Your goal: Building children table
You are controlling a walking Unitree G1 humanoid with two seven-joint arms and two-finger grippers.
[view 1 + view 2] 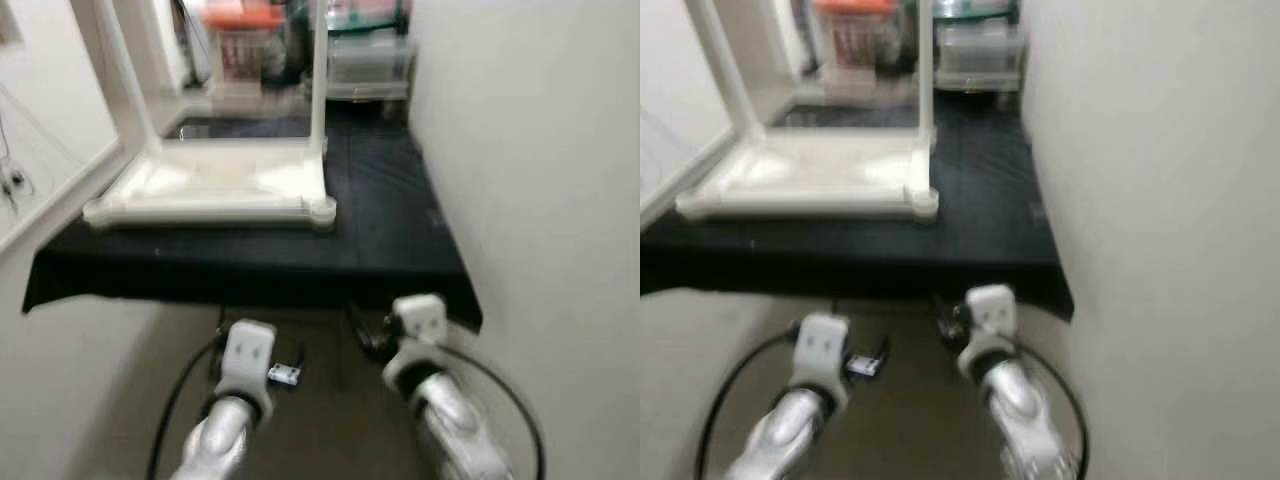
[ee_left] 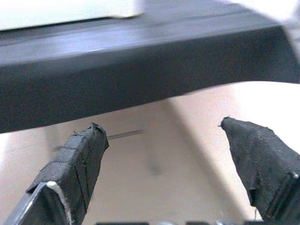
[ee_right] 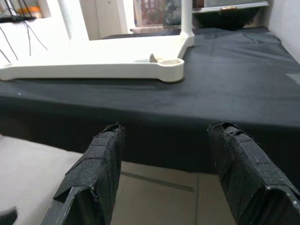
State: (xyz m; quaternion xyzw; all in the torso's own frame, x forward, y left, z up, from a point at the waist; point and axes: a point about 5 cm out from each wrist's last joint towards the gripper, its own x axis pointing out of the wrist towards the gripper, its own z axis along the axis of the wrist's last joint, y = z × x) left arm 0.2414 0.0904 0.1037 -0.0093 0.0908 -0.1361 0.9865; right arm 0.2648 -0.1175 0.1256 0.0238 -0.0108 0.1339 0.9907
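A white children's table top [image 1: 215, 190] lies upside down on a black-covered table [image 1: 390, 240], with two white legs [image 1: 318, 80] standing up from its far corners. The near right corner socket [image 3: 169, 62] holds no leg. My left gripper [image 2: 164, 150] is open, below the black table's front edge. My right gripper [image 3: 164, 154] is open too, in front of that edge and facing the white top. Both silver arms [image 1: 440, 400] reach forward low in front of the table.
A pale wall [image 1: 540, 150] runs close along the right side. Clear storage boxes [image 1: 365, 60] and an orange-lidded container [image 1: 243, 40] stand behind the table. The small silver piece under the front edge is part of my left gripper.
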